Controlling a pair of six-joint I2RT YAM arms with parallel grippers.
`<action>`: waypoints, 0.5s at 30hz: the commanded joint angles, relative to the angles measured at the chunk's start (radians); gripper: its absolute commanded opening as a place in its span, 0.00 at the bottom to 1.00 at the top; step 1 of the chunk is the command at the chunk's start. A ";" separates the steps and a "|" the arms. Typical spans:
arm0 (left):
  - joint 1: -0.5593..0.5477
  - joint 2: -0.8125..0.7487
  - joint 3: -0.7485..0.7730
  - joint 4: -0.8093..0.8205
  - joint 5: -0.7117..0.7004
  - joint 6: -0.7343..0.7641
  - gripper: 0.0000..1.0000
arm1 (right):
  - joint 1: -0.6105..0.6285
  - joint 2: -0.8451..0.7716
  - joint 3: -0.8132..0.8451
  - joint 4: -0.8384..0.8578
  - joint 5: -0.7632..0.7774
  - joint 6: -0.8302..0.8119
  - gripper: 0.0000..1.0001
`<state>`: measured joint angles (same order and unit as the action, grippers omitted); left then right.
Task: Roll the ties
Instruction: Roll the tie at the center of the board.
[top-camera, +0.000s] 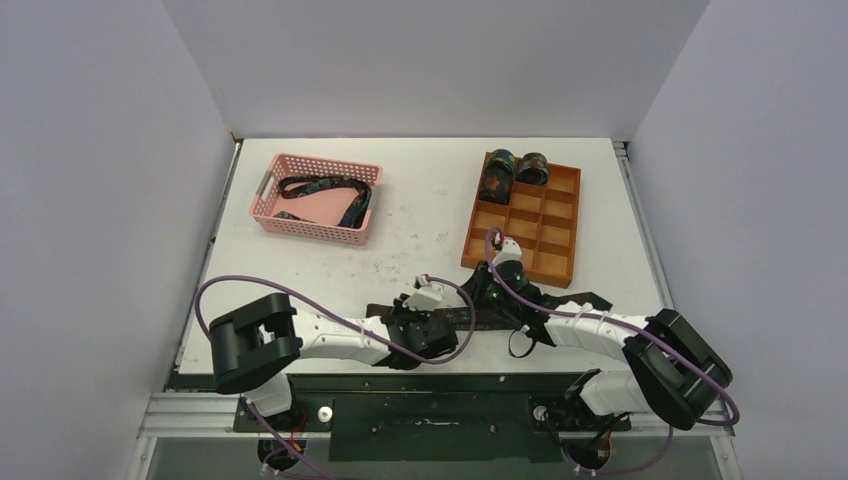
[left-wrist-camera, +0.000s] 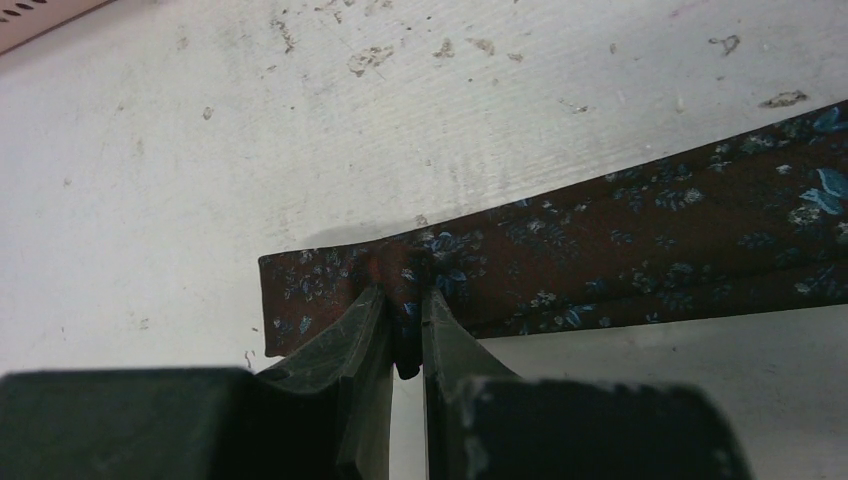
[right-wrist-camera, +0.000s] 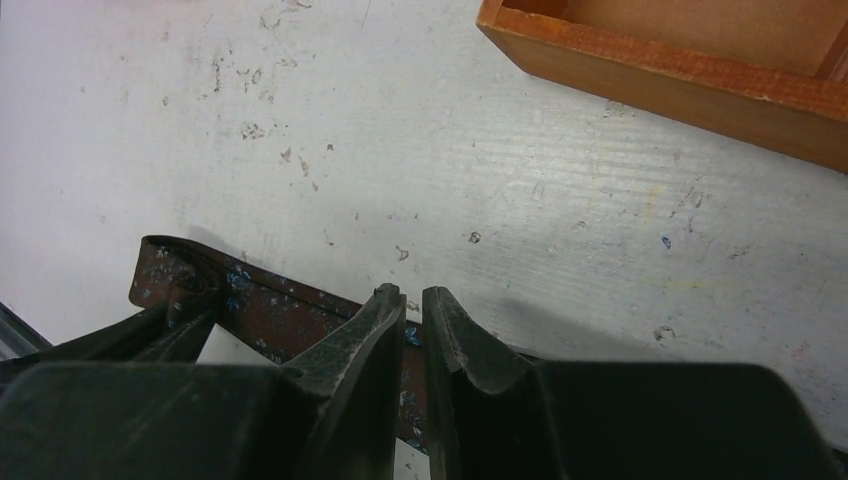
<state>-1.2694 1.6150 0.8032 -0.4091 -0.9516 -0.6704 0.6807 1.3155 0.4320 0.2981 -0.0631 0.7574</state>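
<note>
My left gripper was pinched tight on the tie, right near its blunt end, with the fabric lying flat on the table along the near edge. My right gripper sat just beside it over the same strip. Its jaws were nearly together, with patterned cloth showing in the slit between them, but the tie lay undisturbed beneath them and it wasn't gripping anything.

Over in the far compartments of the wooden tray stood rolled ties, and another tie lay loose in the pink basket.

So this looked like the very start of a roll: end gripped, no turn made yet. The next move, I reckoned, called for curling that end over onto itself with both grippers working together. The edges had to stay lined up and the cloth taut, or the coil would come out crooked and loose.
</note>
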 joint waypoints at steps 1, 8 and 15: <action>-0.009 0.047 0.057 0.007 -0.004 -0.003 0.00 | -0.009 -0.039 -0.015 0.007 0.015 -0.019 0.15; -0.009 0.032 0.054 0.031 0.042 -0.009 0.37 | -0.011 -0.060 -0.031 -0.001 0.018 -0.017 0.15; -0.008 0.002 0.062 0.014 0.068 -0.023 0.54 | -0.011 -0.070 -0.031 -0.011 0.020 -0.015 0.16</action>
<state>-1.2747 1.6642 0.8257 -0.4004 -0.9108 -0.6727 0.6746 1.2839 0.4061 0.2741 -0.0628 0.7509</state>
